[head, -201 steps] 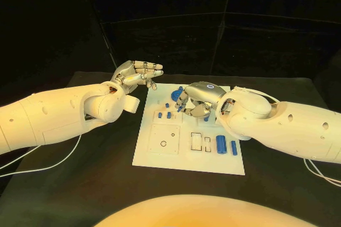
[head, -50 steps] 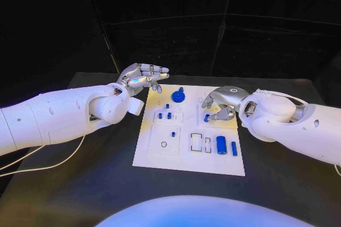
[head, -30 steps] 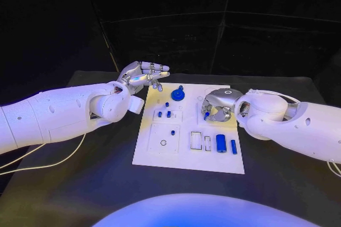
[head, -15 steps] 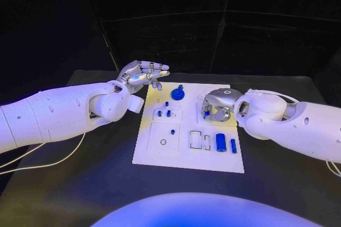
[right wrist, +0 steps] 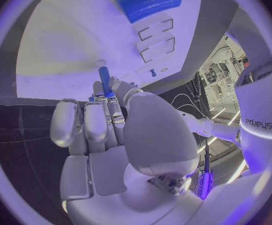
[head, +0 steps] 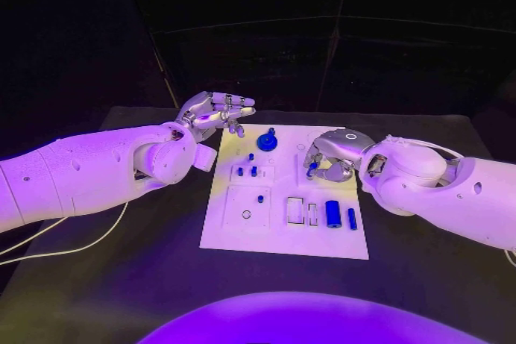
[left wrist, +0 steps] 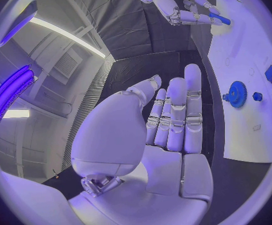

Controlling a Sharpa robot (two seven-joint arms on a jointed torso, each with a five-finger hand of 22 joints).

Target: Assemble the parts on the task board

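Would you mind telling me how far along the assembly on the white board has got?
Done: a blue gear and small blue pegs stand in the white task board. In hand: the right hand pinches a thin blue pin over the board. Left: a blue cylinder and blue bar lie loose. The left hand is empty.

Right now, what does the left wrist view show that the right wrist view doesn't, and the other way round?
Left wrist alone: the open left hand beside the board and the blue gear. Right wrist alone: a big blue cylinder lying by two rectangular slots. Both: the white board and the right hand pinching a thin blue pin.
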